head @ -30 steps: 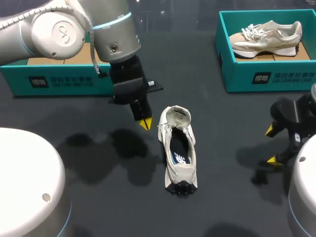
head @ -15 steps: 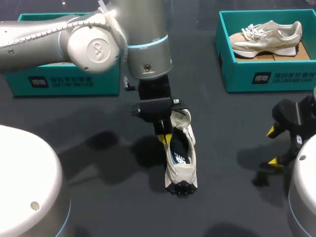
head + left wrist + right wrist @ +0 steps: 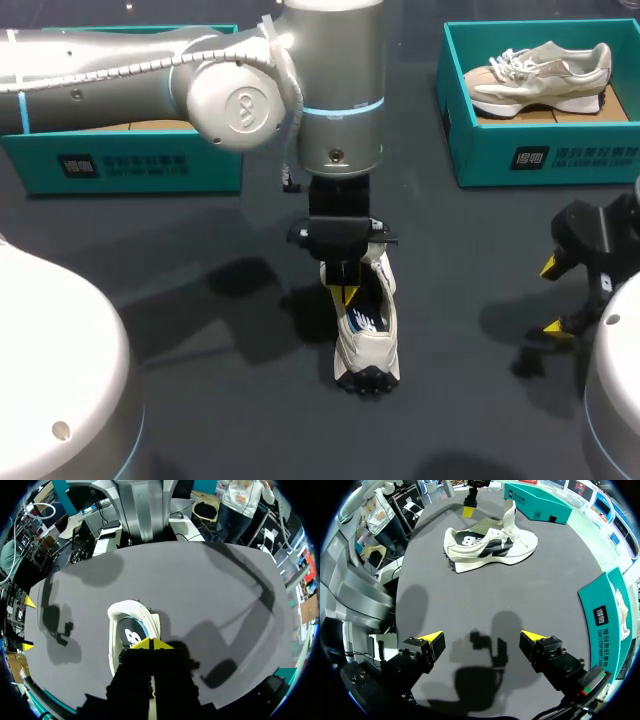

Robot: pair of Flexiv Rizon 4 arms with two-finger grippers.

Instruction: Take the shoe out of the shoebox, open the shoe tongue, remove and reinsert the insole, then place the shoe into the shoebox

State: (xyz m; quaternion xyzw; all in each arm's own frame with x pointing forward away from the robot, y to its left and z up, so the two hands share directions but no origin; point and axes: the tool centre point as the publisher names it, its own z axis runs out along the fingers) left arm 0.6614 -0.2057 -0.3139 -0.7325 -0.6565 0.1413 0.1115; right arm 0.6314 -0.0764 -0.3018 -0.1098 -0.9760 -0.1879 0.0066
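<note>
Right gripper point(image 3: 550, 296) is hanging over the near right part of the table point(image 3: 240, 410), its fingers spread wide with nothing between them. In its own wrist view only bare dark tabletop and its shadow are lying between the yellow tips. It is sitting well apart from the shoe point(image 3: 366, 345).

That shoe is standing on its sole in the middle of the table, outside both boxes. Its dark-studded heel is facing the robot and its toe is pointing away. Its tongue point(image 3: 509, 515) is standing up clear of the opening, and the dark insole point(image 3: 362, 318), with a white logo, is showing inside.

Left gripper point(image 3: 347, 293) is pointing down at a slant over that opening, its arm coming in from the left and reaching the middle. Its fingers are pressing together, the yellow tips meeting in one point with nothing visible between them. In the left wrist view that point is lying over the insole just beside the logo, with the heel rim ahead of it. Whether the tips are touching the insole I cannot tell. In the right wrist view the yellow tip is showing above the shoe's collar.

Farther back, the left box point(image 3: 120, 165) is sitting at the far left, partly behind the left arm, with brown cardboard showing inside. At the far right, the right box point(image 3: 500, 150) is holding a second shoe point(image 3: 540, 72), beige, lying lengthwise across it.
</note>
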